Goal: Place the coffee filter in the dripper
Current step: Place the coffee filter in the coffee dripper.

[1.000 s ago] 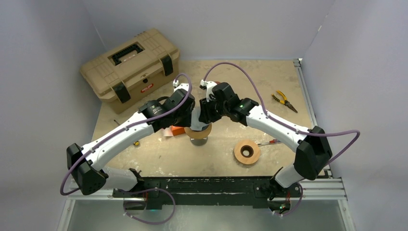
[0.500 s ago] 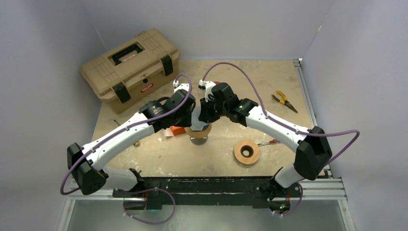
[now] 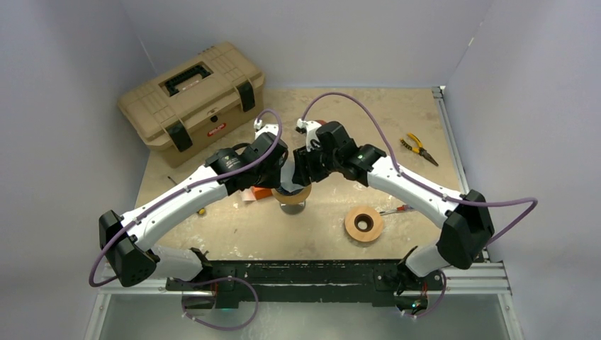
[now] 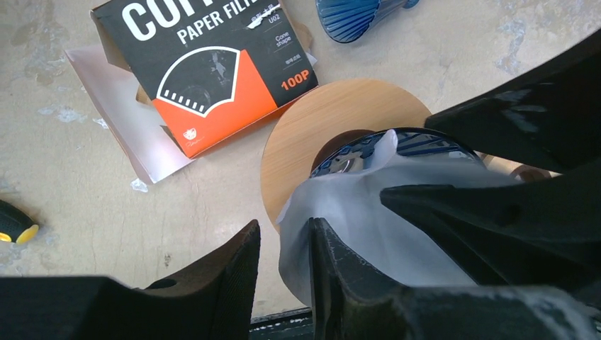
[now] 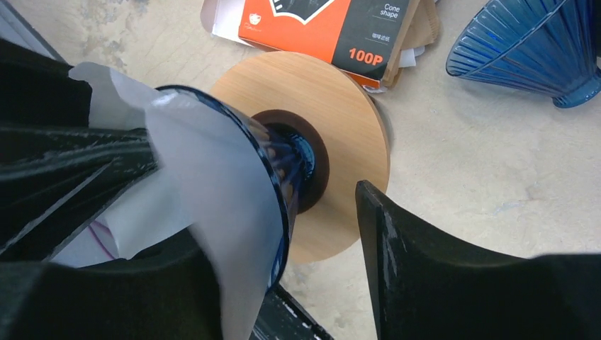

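Observation:
The blue ribbed dripper [image 5: 283,163] stands on a round wooden base [image 5: 340,120] at mid-table. The white coffee filter [image 5: 205,184] sits in its cone, one edge sticking up above the rim. My right gripper [image 5: 283,227] is open: one finger is inside the filter and the other is outside, well off the dripper wall. My left gripper [image 4: 282,230] is open at the filter's [image 4: 354,212] near edge. The paper lies against its right finger, with a gap to the left finger. From above, both grippers [image 3: 280,177] [image 3: 301,173] crowd over the dripper [image 3: 290,191].
An orange and black filter box [image 4: 205,71] lies just left of the base. A second blue dripper [image 5: 531,42] lies behind it. A spare wooden ring [image 3: 363,224] sits front right, a tan toolbox [image 3: 191,92] back left, pliers [image 3: 418,149] far right.
My right gripper pinched in, then spread wide and let go of the filter and dripper wall. The right arm shifted slightly. The left gripper stayed put.

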Available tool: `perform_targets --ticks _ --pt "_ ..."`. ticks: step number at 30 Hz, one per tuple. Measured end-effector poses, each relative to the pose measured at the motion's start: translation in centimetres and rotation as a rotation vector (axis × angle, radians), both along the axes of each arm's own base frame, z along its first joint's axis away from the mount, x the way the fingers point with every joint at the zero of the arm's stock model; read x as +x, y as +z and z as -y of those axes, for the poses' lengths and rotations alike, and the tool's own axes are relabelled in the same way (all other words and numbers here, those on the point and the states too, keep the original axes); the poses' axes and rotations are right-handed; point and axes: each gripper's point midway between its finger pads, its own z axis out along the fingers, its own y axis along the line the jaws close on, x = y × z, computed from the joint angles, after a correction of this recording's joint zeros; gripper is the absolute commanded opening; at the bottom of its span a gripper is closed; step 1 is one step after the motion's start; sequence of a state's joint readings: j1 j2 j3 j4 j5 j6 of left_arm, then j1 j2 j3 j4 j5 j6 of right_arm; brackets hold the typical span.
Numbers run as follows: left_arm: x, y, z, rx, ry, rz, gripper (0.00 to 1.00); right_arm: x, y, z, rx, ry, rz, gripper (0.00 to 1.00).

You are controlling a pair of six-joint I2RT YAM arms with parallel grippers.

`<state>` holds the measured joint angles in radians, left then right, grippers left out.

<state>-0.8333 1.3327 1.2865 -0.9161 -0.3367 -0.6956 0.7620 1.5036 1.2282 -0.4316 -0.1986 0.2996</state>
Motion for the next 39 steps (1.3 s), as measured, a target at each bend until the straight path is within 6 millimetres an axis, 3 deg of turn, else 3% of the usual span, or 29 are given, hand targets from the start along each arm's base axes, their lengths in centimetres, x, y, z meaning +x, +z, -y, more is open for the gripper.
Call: perform_targets --ticks 12,20,28,39 --pt "-0.4 -0.3 -0.5 0.02 0.001 -0.017 0.33 0.0 3.8 1.8 0.106 -0.032 -0.004 0.65" --pt "-0.6 0.0 -0.3 0.004 -0.014 -0.017 0.43 0.2 3.9 2.0 0.154 -0.018 -0.038 0.64" --pt "-0.8 1.4 -0.3 -0.041 -0.011 0.012 0.43 0.3 4.4 1.7 0.212 0.012 -0.048 0.57" --pt "-0.4 1.6 -0.4 -0.057 -0.002 0.018 0.41 0.2 2.7 1.6 0.233 0.024 -0.094 0.47"
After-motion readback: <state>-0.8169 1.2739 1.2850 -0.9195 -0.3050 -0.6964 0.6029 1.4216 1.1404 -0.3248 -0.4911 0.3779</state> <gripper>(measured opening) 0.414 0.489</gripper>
